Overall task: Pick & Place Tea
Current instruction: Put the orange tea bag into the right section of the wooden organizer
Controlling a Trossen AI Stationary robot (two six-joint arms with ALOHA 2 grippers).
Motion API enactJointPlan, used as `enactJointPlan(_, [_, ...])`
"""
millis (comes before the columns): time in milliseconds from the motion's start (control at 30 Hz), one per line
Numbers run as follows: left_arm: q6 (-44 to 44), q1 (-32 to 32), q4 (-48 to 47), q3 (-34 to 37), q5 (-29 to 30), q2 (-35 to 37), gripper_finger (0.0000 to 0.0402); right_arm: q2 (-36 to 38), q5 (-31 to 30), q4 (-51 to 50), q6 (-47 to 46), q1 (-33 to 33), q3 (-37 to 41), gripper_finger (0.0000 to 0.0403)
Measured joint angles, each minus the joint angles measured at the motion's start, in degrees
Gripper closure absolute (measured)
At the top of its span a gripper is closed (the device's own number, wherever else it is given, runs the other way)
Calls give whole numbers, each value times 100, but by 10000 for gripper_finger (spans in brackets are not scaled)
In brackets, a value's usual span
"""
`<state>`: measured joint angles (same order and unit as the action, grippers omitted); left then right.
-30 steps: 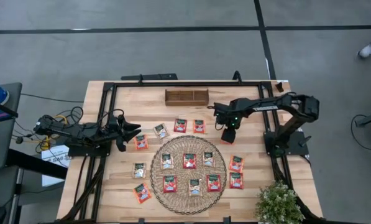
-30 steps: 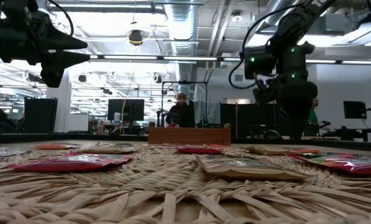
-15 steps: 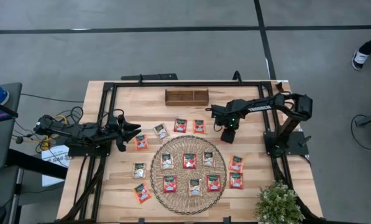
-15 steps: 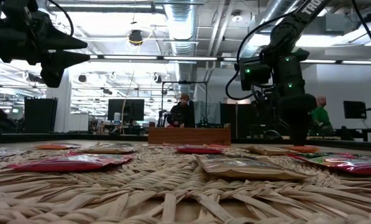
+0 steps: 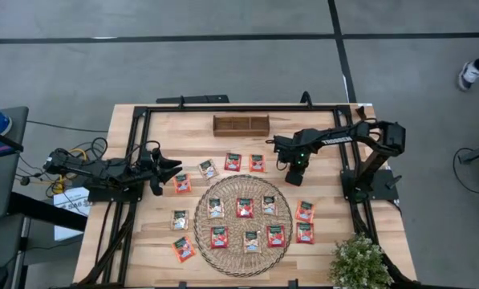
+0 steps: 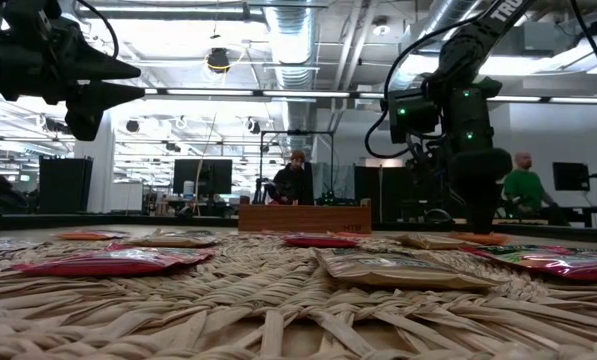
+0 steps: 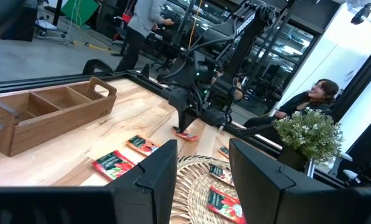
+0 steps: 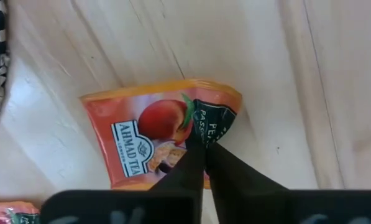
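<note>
Beside mat (image 5: 243,225) | right gripper (image 8: 204,146) now pinched on sachet (image 8: 154,134)

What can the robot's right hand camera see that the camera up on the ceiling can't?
Only the right wrist view shows the right gripper shut on the orange peach tea sachet, pinching its dark green band, with the brand printed on it. Only the high view shows the left gripper waiting open, the woven mat, the wooden tray and the plant. Both show the pale wooden table.
</note>
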<state>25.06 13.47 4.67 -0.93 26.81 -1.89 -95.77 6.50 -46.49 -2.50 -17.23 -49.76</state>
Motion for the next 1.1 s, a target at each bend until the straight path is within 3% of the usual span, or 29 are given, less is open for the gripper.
enactJointPlan(233, [0,-1,0,0,0,1,263,4,-19,-171,-48,0,-39,398])
enactJointPlan(500, [0,0,0,0,0,1,263,9,-281,-627,-46,26,-596,401])
enactJointPlan(667, [0,0,0,0,0,0,263,11,-1046,-1068,3,209,-1189,402])
enactJointPlan(833, [0,-2,0,0,0,0,263,17,-2315,-1103,270,507,-1830,402])
enactJointPlan(967, [-2,-2,0,-1,0,0,263,21,-3368,-813,740,682,-2225,402])
enactJointPlan(1100, [-2,0,0,-2,0,1,263,22,-3962,-362,1364,687,-2488,402])
